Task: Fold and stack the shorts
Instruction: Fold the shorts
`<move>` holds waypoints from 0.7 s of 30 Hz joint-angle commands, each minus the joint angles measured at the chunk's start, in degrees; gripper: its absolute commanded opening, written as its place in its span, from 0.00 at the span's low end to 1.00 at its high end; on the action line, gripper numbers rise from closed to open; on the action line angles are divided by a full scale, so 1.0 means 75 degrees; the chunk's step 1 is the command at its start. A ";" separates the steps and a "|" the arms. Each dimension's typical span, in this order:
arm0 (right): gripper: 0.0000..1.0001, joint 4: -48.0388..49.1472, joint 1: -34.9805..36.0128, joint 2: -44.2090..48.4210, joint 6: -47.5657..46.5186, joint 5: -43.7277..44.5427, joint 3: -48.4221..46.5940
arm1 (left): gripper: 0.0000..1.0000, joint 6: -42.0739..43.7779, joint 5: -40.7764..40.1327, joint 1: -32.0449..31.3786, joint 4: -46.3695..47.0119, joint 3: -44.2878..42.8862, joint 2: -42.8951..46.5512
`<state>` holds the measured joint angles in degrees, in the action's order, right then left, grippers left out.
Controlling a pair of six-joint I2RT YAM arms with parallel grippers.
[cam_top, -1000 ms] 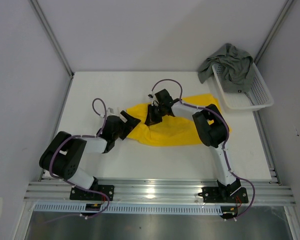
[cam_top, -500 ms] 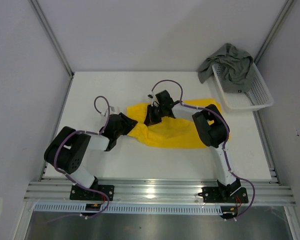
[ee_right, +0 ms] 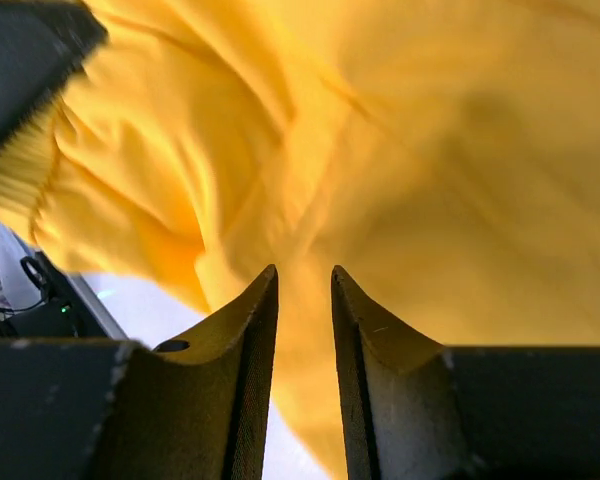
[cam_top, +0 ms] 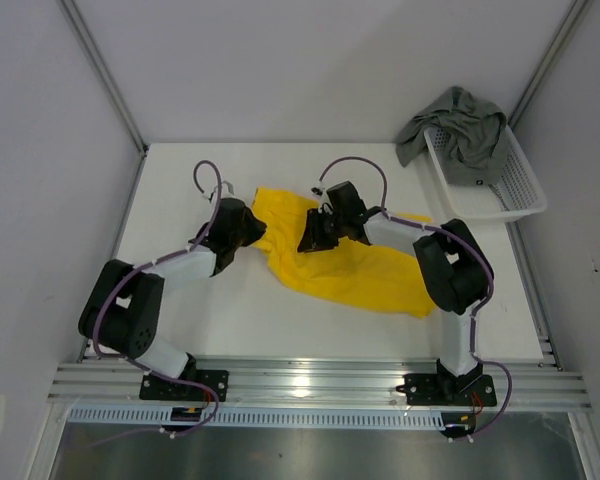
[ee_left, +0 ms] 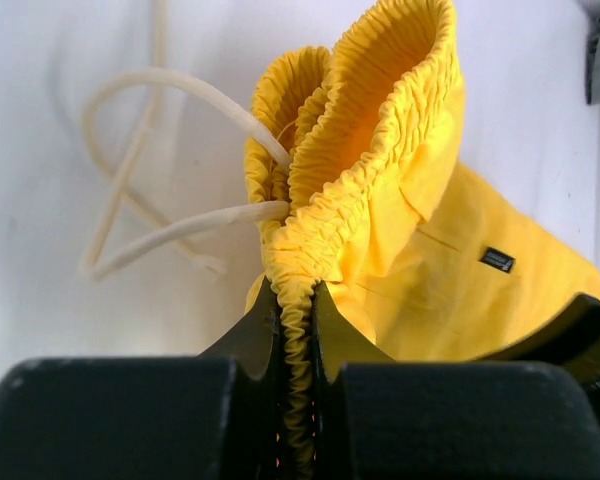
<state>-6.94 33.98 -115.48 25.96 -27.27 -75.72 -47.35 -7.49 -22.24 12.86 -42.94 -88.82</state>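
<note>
Yellow shorts (cam_top: 345,272): waistband (ee_left: 380,90) end hauled farther back; long axis now diagonal toward near right; left claw (cam_top: 248,228) clamped on waistband; right claw (ee_right: 305,290) slightly apart over mid-cloth.

The yellow shorts (cam_top: 350,270) lie slantwise across the middle of the table (cam_top: 180,175), and the left arm (cam_top: 175,268) and right arm (cam_top: 450,270) both reach in over their far left part, blocking passage there. The white basket (cam_top: 528,205), grey-green shorts (cam_top: 465,125) draped over it, fills the far right corner. Bare tabletop shows far left and along the near edge — walls (cam_top: 40,120) close left, far and right.
</note>
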 commanded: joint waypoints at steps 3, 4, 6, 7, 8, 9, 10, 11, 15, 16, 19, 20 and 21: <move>0.24 -0.0364 -0.0054 0.0971 0.0031 0.0308 0.0252 | 0.00 0.1215 -0.0408 0.0153 -0.1034 -0.0708 0.0885; 0.22 -0.0259 -0.0054 0.1007 0.0066 0.0191 0.0496 | 0.00 0.1378 -0.0397 0.0153 -0.1128 -0.0825 0.0931; 0.13 -0.0212 -0.0042 0.1170 0.0230 0.0213 0.0744 | 0.00 0.1567 -0.0408 0.0164 -0.1409 -0.0896 0.1072; 0.09 -0.0211 -0.0042 0.1206 0.0266 0.0225 0.0954 | 0.00 0.1765 -0.0443 0.0153 -0.1515 -0.1058 0.1107; 0.05 -0.0200 -0.0042 0.1241 0.0301 0.0260 0.1037 | 0.00 0.1871 -0.0455 0.0153 -0.1632 -0.1130 0.1177; 0.03 -0.0200 -0.0042 0.1230 0.0313 0.0330 0.1107 | 0.00 0.2058 -0.0432 0.0164 -0.1935 -0.1177 0.1201; 0.02 -0.0165 -0.0054 0.1195 0.0336 0.0366 0.1224 | 0.00 0.2129 -0.0466 0.0153 -0.2100 -0.1351 0.1201; 0.00 -0.0188 -0.0042 0.1078 0.0371 0.0436 0.1249 | 0.00 0.2188 -0.0490 0.0153 -0.2299 -0.1539 0.1201; 0.00 -0.0293 0.0203 0.0738 0.0547 0.1171 0.1284 | 0.00 0.2516 -0.0513 0.0153 -0.3107 -0.2067 0.1271; 0.00 -0.0282 0.0285 0.0679 0.0594 0.1302 0.1296 | 0.00 0.2552 -0.0525 0.0153 -0.3249 -0.2138 0.1283; 0.00 -0.0118 0.0672 0.0363 0.0804 0.1584 0.1202 | 0.00 0.2751 -0.0444 0.0153 -0.3566 -0.2326 0.1529; 0.00 -0.0094 0.0766 0.0258 0.0886 0.1643 0.1074 | 0.00 0.2786 -0.0316 0.0141 -0.3590 -0.2303 0.1611; 0.00 -0.0001 0.0859 0.0048 0.1038 0.1643 0.0992 | 0.00 0.2891 -0.0187 0.0141 -0.3578 -0.2267 0.1832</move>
<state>-8.21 37.45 -111.68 31.44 -18.83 -66.61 -29.41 -10.13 -21.30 -12.12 -57.41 -80.51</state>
